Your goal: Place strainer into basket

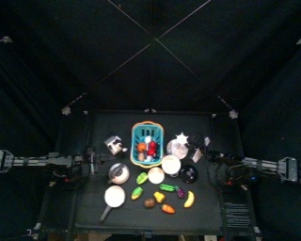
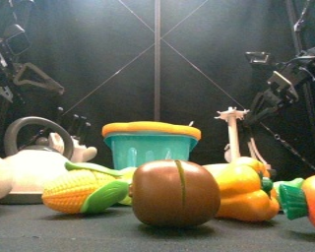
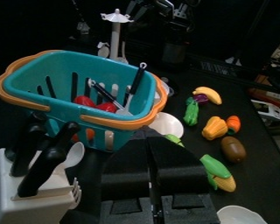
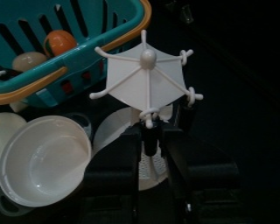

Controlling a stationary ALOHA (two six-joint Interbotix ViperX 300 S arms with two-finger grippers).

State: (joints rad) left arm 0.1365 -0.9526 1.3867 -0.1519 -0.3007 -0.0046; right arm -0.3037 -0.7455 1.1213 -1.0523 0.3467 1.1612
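The teal basket (image 1: 147, 137) with an orange rim stands at the table's back middle. It holds red and orange toy food and dark utensils in the left wrist view (image 3: 84, 83). In the front view (image 2: 151, 146) it stands behind the toy food. A white round dish with a dark handle (image 1: 113, 197) at the front left may be the strainer; I cannot tell for sure. My left gripper (image 1: 80, 170) rests at the table's left edge, empty. My right gripper (image 1: 221, 168) rests at the right edge, partly open, with a hanging utensil's black handle between its fingers.
A white umbrella-shaped rack (image 4: 146, 77) stands right of the basket. White bowls (image 4: 43, 164) lie in front of it. A knife block (image 3: 35, 175) stands left of the basket, a kettle (image 2: 35, 150) in front of that. Toy corn (image 2: 84, 193), banana and vegetables (image 1: 161, 195) fill the front.
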